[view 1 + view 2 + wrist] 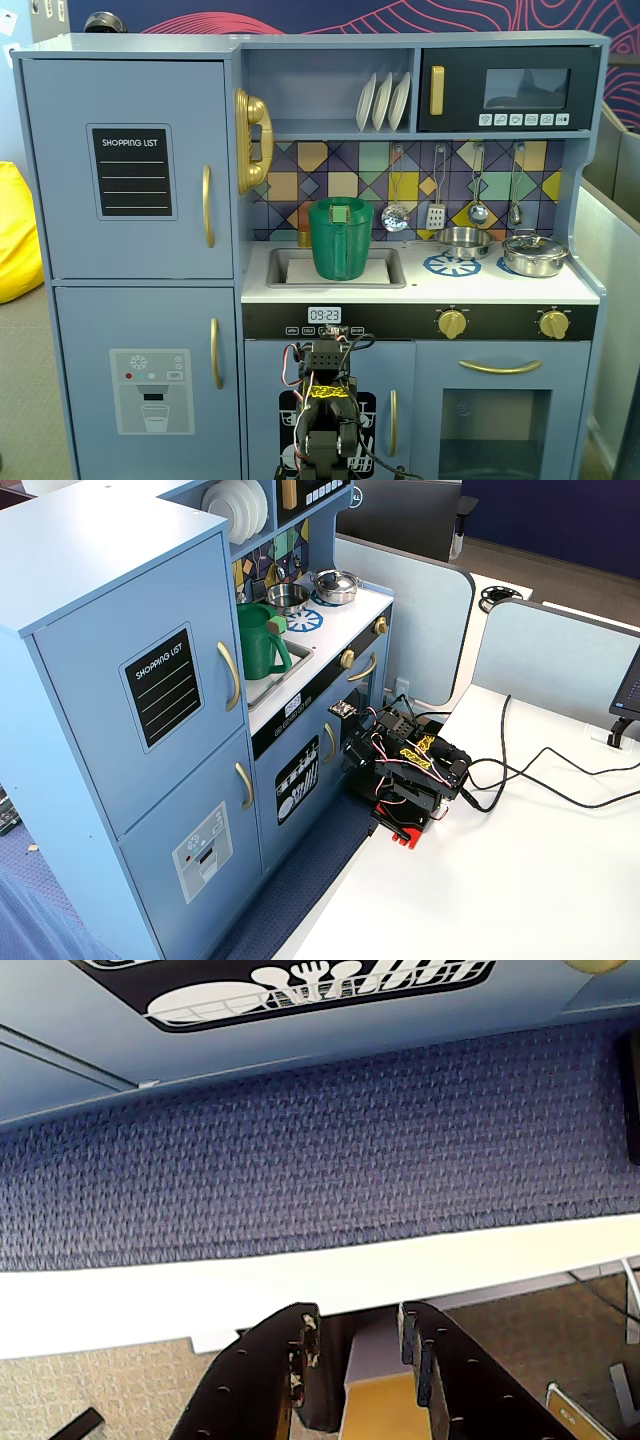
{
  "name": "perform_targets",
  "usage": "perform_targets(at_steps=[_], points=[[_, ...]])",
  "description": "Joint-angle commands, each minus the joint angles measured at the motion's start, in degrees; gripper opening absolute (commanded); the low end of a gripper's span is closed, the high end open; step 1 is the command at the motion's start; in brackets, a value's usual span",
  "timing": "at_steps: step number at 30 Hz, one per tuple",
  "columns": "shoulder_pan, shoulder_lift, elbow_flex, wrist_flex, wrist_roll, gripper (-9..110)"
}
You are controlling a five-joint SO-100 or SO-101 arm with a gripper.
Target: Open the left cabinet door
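Observation:
The left cabinet door (60, 170) is the large blue-grey upper door with a black "SHOPPING LIST" panel (133, 171) and a vertical gold bar handle (208, 206). It is shut in both fixed views, and shows again in a fixed view (90, 720) with its handle (230, 676). My arm (405, 770) sits folded on the white table, low in front of the kitchen's middle (325, 410), well right of and below that door. In the wrist view my gripper (355, 1330) points down past the table edge, jaws apart and empty.
The lower blue door with the dispenser graphic (150, 390) is under the target door. The small door with the dishes picture (300, 990) is just ahead of my gripper, above blue carpet (300, 1140). The white table edge (150, 1295) lies below. Cables (520, 770) trail on the table.

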Motion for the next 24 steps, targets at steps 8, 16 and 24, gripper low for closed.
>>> perform_targets(at_steps=[8, 16, 24], points=[[1.2, -0.2, -0.3, 11.1, -2.5, 0], [1.1, -0.2, -0.3, 11.1, -2.5, 0], [-4.7, -0.4, -5.4, -0.1, 3.3, 1]])
